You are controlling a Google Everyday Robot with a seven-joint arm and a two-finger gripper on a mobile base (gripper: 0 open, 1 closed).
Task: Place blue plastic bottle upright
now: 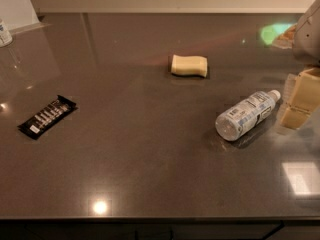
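Observation:
The blue plastic bottle lies on its side on the dark grey counter, right of centre. It is clear and faintly bluish, with a white-and-blue label. Its white cap points up and to the right, and its base points toward the front left. My gripper is cream coloured and hangs at the right edge of the view. It is just right of the bottle's cap end, well above the counter and the bottle. It does not touch the bottle. The arm above it is cut off by the frame.
A yellow sponge lies behind and to the left of the bottle. A black snack bar wrapper lies at the left. A white container stands at the far left edge. The counter's front edge runs along the bottom.

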